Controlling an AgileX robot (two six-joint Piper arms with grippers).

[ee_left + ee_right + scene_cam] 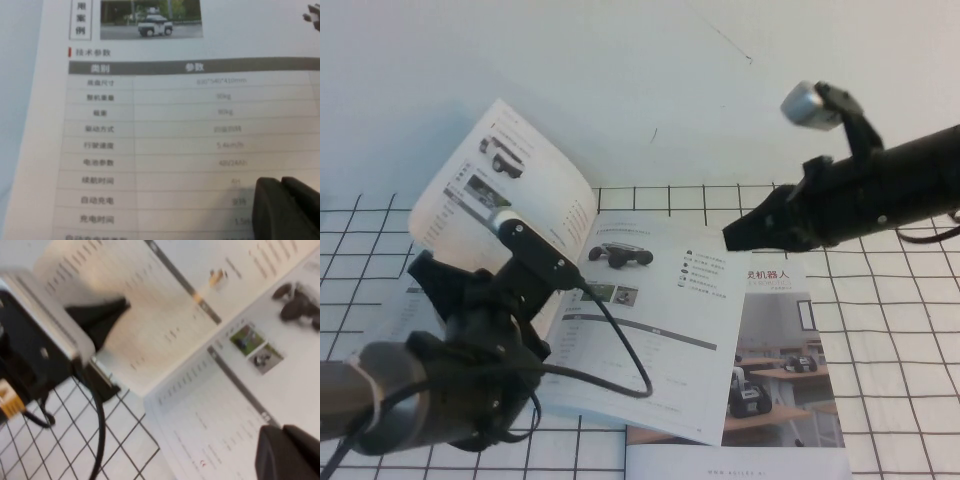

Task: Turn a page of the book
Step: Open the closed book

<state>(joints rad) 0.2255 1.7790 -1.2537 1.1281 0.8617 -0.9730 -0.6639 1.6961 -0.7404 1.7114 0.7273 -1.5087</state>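
Gridded table (880, 330) | book (660, 330) open | left claw (450, 275) (hidden) — cannot tell | right claw (735, 238) together

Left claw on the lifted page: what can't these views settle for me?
- Left claw: high view, hidden behind its own arm; left wrist view, cut by the edge, so its grip on the page can't be confirmed.
- Book, left half: high view, covered by that arm.
- Right claw: shut, raised over the book.

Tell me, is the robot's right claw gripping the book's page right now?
No. In the high view the right gripper hangs shut in the air above the book, touching no page.
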